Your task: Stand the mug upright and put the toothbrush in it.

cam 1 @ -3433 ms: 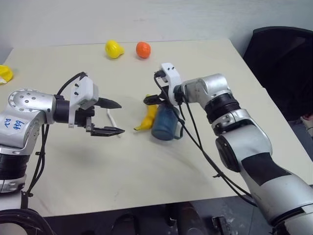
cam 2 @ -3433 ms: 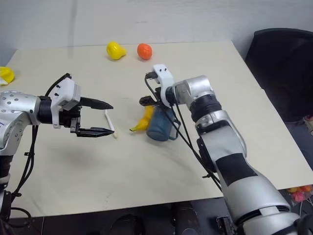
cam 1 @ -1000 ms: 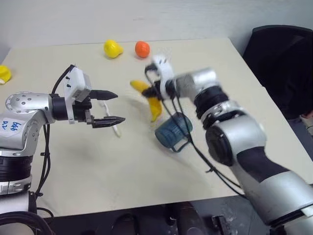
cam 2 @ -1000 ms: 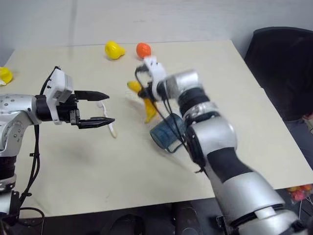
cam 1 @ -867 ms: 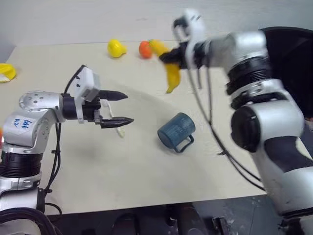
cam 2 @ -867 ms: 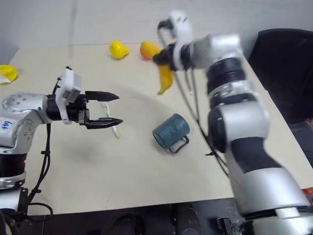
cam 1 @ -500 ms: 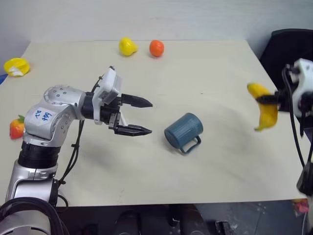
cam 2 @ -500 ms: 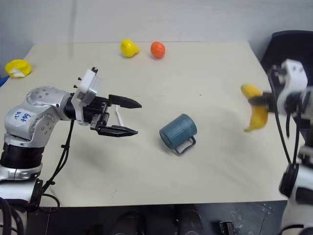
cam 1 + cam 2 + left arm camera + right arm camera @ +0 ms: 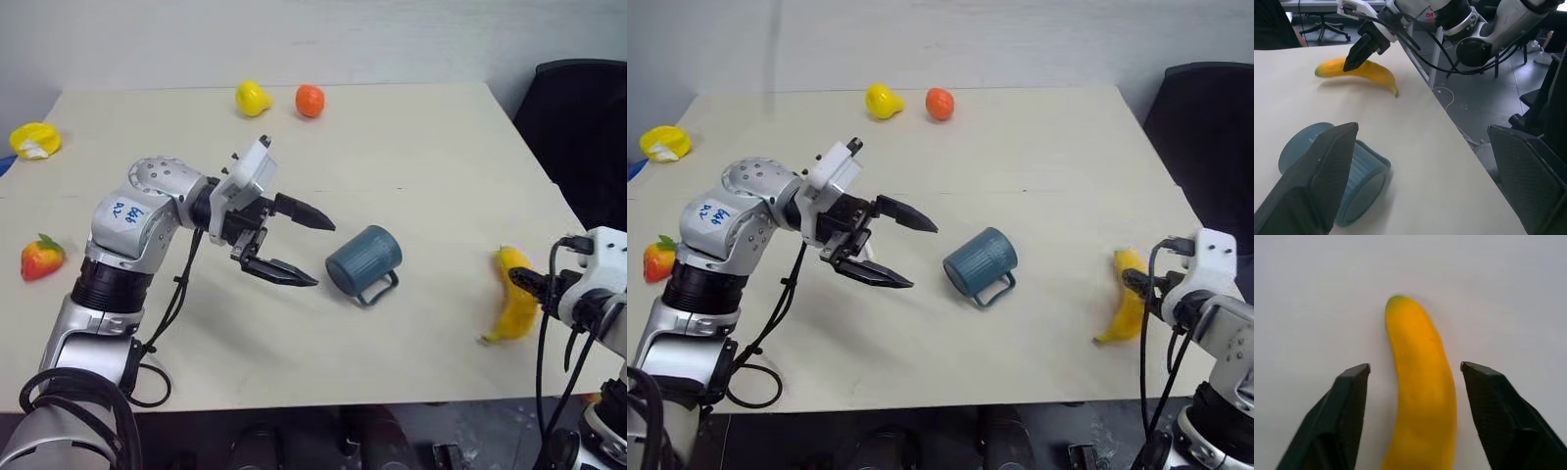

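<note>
I am watching the right gripper (image 9: 1414,365) at the lower right of the head views. Its two black fingers are standing spread on either side of the curved yellow banana (image 9: 516,308), with bare table showing between each pad and the peel. The banana is lying close to the near right edge of the pale tabletop (image 9: 421,147). A careless pull-away could, I judge, nudge it over that edge.

Further in, at centre frame, the dark teal-blue cylindrical mug (image 9: 364,261) is lying on its side, with its loop handle down against the table on the near side. The left gripper (image 9: 323,255) is hovering just to its left, empty, jaws wide apart and pointing at it. The mug's round body is my main worry. A pinch landing off-centre could send it rolling or skidding toward the banana rather than tipping it up.

The slim white toothbrush (image 9: 866,254) is showing as no more than a pale sliver behind the left gripper's lower finger, so I am reading it with caution. A downward sweep of that arm could knock it.

At the far edge, a yellow pear-shaped toy (image 9: 252,96) and a small orange ball (image 9: 310,100) are sitting well apart from all this.

The left wrist view is showing me the mug close beside one finger (image 9: 1312,181), with the banana and the other gripper beyond it. The right wrist view alone is giving me the clear gaps around the banana.
</note>
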